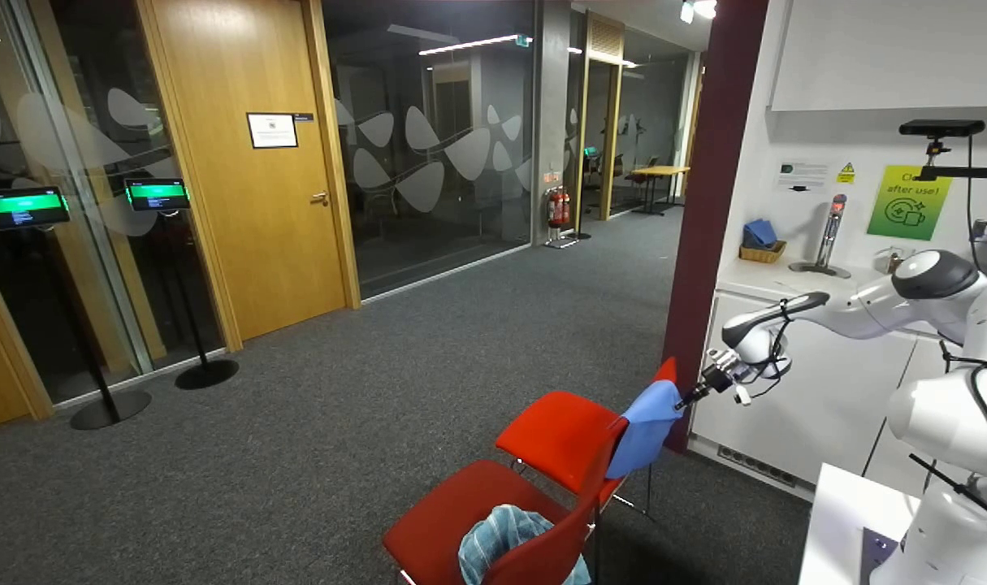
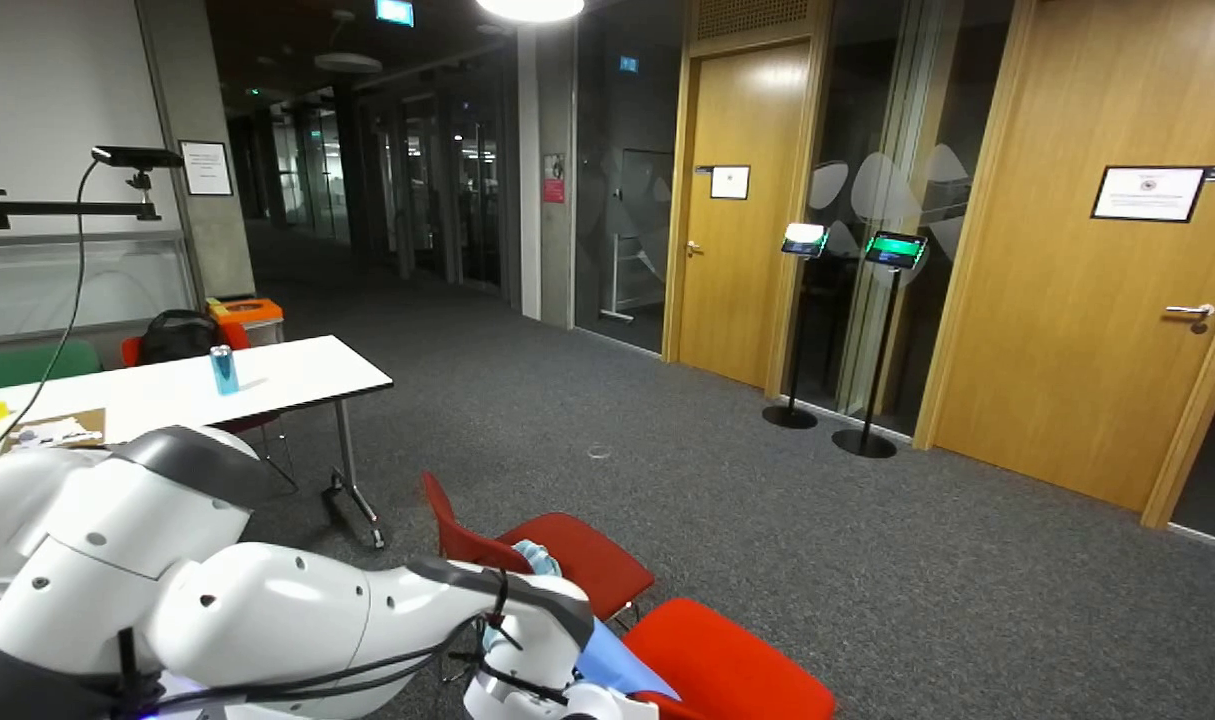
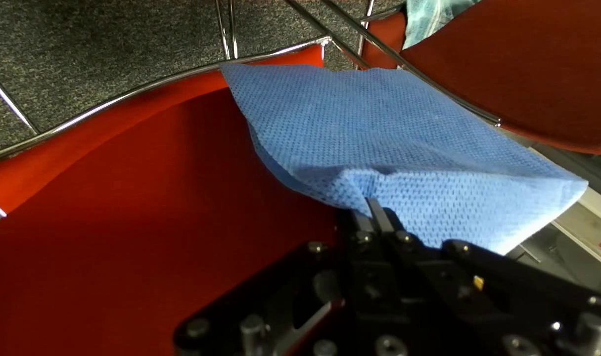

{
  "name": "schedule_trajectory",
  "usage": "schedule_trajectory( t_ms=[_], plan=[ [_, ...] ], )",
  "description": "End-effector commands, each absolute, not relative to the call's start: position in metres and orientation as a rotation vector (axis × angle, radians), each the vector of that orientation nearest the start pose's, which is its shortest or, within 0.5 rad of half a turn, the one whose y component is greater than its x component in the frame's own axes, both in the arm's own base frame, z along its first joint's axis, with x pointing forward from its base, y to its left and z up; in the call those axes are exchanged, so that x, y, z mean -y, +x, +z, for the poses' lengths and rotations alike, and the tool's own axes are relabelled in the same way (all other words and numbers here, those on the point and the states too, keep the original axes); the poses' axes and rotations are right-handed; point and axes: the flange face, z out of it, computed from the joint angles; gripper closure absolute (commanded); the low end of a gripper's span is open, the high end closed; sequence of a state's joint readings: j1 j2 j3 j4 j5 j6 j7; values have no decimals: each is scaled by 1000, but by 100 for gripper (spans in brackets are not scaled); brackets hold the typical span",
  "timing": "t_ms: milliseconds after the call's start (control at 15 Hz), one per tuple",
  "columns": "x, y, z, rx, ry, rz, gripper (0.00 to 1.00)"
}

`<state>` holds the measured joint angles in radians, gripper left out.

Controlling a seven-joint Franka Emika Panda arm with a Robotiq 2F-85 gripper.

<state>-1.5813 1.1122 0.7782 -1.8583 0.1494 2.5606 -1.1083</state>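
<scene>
A light blue cloth point(image 3: 340, 118) hangs over the backrest of the bright red chair point(image 3: 147, 198). My gripper point(image 3: 368, 210) is shut on the cloth's near edge, with a small fold pinched between the fingertips. In an exterior view, the gripper point(image 1: 680, 405) reaches the blue cloth point(image 1: 647, 431) from the robot's side at the top of the chair back. Part of the cloth point(image 2: 617, 660) also shows behind the arm in an exterior view.
A darker red chair point(image 1: 473, 508) with a checked blue-white cloth point(image 1: 501, 536) stands beside the bright one. A maroon column point(image 1: 708, 203) and white cupboards point(image 1: 794, 390) are close to the arm. A white table point(image 2: 297, 375) bears a blue can point(image 2: 224, 370).
</scene>
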Motion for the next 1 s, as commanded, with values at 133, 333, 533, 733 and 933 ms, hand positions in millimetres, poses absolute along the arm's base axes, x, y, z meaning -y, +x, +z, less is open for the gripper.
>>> schedule_trajectory(
  t_ms=[133, 333, 533, 733, 933],
  plan=[
    [441, 412, 82, -111, -2560, -717, 100],
    [447, 410, 88, -116, -2612, -698, 100],
    [448, 409, 91, -102, -2666, -672, 100],
    [446, 412, 89, -86, -2702, -631, 100],
    [442, 414, 87, -60, -2744, -583, 100]
  ],
)
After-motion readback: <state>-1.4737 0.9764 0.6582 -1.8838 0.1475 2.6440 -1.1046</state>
